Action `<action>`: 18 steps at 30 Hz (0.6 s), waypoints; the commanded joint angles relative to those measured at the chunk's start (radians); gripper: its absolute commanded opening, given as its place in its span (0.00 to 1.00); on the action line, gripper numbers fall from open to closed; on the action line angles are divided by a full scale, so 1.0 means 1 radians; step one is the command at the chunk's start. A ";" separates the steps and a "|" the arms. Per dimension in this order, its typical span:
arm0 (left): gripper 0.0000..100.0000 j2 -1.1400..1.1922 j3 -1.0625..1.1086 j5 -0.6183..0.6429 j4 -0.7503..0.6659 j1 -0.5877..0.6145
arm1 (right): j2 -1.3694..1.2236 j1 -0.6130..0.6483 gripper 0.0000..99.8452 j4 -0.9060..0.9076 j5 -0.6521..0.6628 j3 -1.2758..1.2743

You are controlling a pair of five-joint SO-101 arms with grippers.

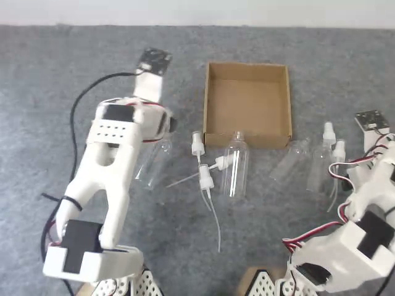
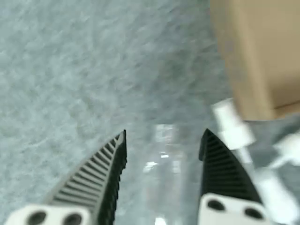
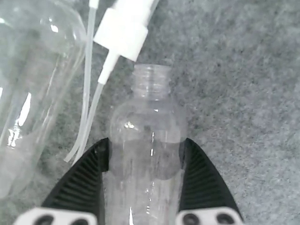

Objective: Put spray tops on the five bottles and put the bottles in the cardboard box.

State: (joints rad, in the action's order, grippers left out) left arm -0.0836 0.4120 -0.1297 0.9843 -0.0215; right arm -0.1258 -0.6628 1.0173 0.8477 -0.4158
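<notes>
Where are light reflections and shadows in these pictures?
High view: white glare streaks on the middle bottle, shade on the inner walls of the cardboard box. Left wrist view: small glints on the clear bottle at the left hand. Right wrist view: bright glints on the open-necked bottle at the right hand.

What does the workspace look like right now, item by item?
Surface: grey carpet.
Job's things: cardboard box empty; clear bottles lie before it, spray tops loose among them.
Clutter: nothing seen.
Grippers: left gripper open astride a bottle; right gripper shut on capless bottle.
Cables: black cable loops off left arm; red and white wires on right arm.
Surroundings: pale wall behind.
</notes>
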 commanded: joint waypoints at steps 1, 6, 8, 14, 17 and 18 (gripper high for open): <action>0.21 -0.011 -0.059 0.055 0.029 -0.107 | 0.019 -0.008 0.01 0.001 0.011 -0.017; 0.19 0.057 -0.064 0.155 0.023 -0.163 | 0.019 -0.012 0.01 -0.002 0.011 -0.017; 0.19 0.101 -0.077 0.213 0.015 -0.181 | 0.018 -0.013 0.01 -0.004 0.011 -0.017; 0.19 0.213 -0.114 0.264 0.018 -0.210 | 0.018 -0.008 0.01 -0.007 0.012 -0.017; 0.19 0.227 -0.116 0.288 0.017 -0.210 | 0.018 -0.012 0.01 -0.002 0.012 -0.017; 0.19 0.227 -0.116 0.288 0.017 -0.212 | 0.018 -0.013 0.01 -0.001 0.012 -0.017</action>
State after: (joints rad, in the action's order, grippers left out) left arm 0.1527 0.3460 0.1327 1.0027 -0.2256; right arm -0.1258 -0.6628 1.0173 0.8477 -0.4158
